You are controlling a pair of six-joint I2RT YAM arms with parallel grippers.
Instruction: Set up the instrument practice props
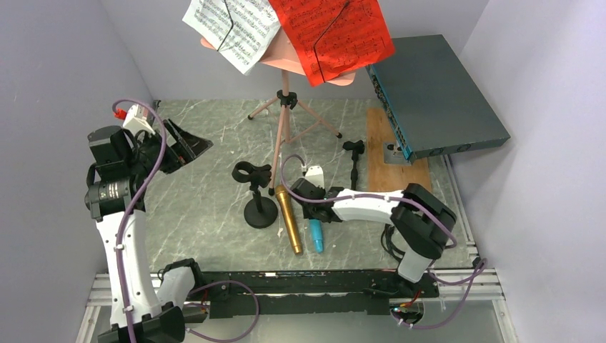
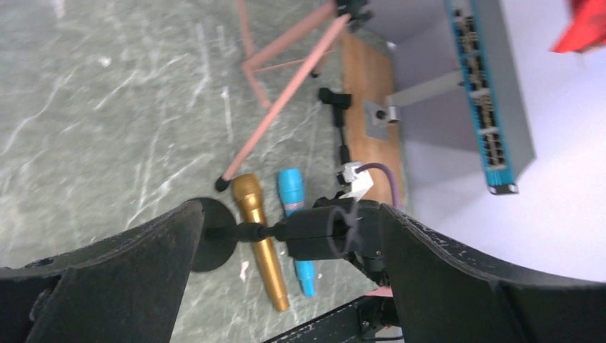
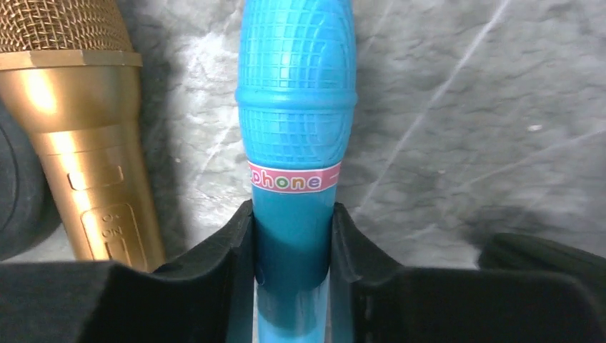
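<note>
the right arm's fingers [image 3: 229, 257] are clamped on the handle of the blue microphone [image 3: 296, 93]. it lies flat on the counter [image 3: 464, 107] just beside the gold microphone [image 3: 78, 107], long axis in line with them, head pointing away. the left fingers [image 2: 136, 264] hang spread and empty, well apart.

From where I stand, the ribbed blue plastic microphone [image 3: 296, 107] wears a pink band [image 3: 294, 179] round its body. It reads "phone" in many-coloured letters, and the rest of the band wraps round out of sight. Beside it, the shiny gold microphone [image 3: 78, 128] has a raised switch panel [image 3: 114, 232] marked "ON". The white sheet-music page [image 1: 232, 28] and the red sheet-music page [image 1: 332, 32] show printed staves, too small to read.
</note>
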